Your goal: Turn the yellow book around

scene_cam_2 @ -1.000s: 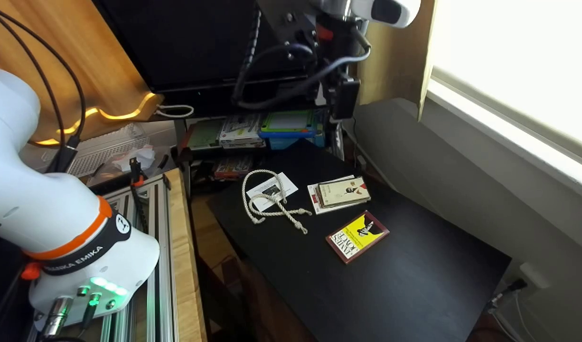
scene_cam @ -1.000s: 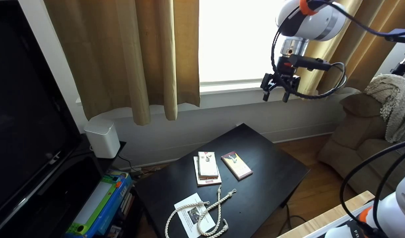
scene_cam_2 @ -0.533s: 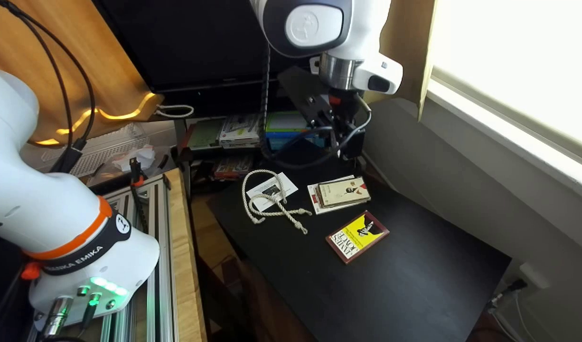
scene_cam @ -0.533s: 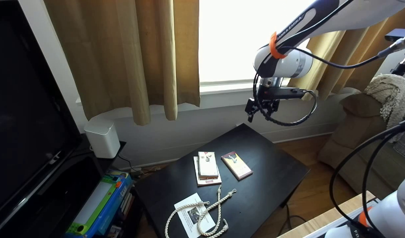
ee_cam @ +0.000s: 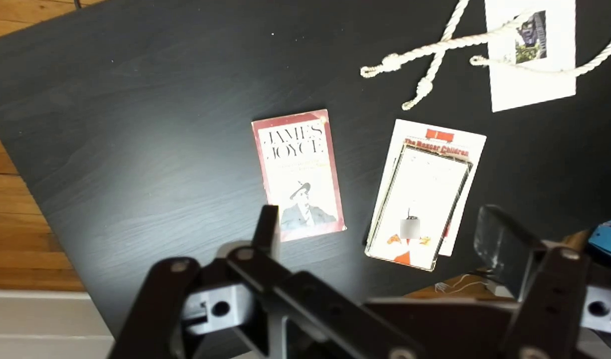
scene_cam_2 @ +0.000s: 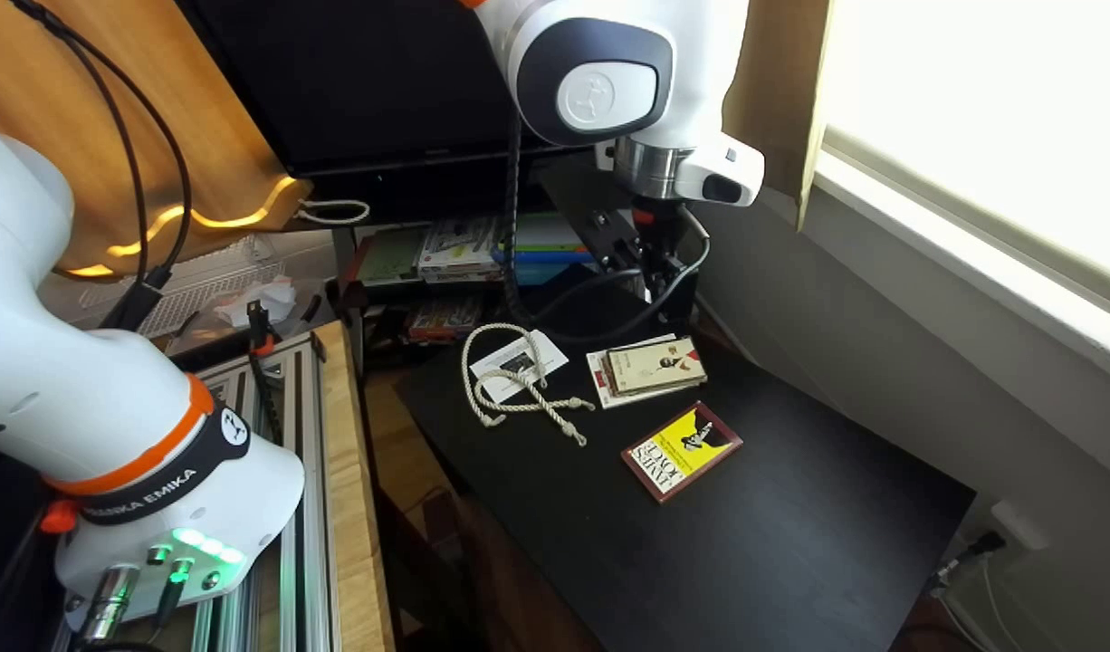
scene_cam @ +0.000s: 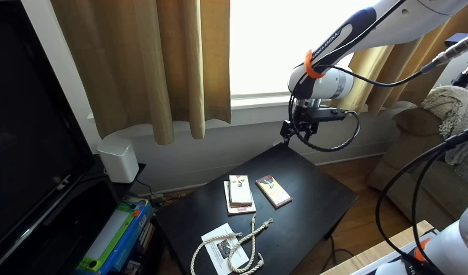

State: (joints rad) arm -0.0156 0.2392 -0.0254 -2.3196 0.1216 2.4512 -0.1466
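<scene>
In the wrist view, the end effector (ee_cam: 381,223) has fingers wide apart, higher than the yellow book (ee_cam: 298,174) lying near stacked books (ee_cam: 420,189). In an exterior view, this book lies well inside the edges of the desk (scene_cam_2: 790,543). In an exterior view, twisted rope (scene_cam: 252,234) crosses white paper (scene_cam: 215,256).

Joyce book (ee_cam: 299,172) lies on the desk (ee_cam: 151,124). Wrist view: book stack (ee_cam: 420,194) near the Joyce book, on its right, apart; widest book (ee_cam: 437,141) at the bottom. Rope (ee_cam: 440,47) toward the Joyce book's upper right; paper sheet (ee_cam: 532,45) farther out, partly under the rope. In an exterior view: television (scene_cam: 28,114) well left of it, window (scene_cam: 272,46) behind it.
</scene>
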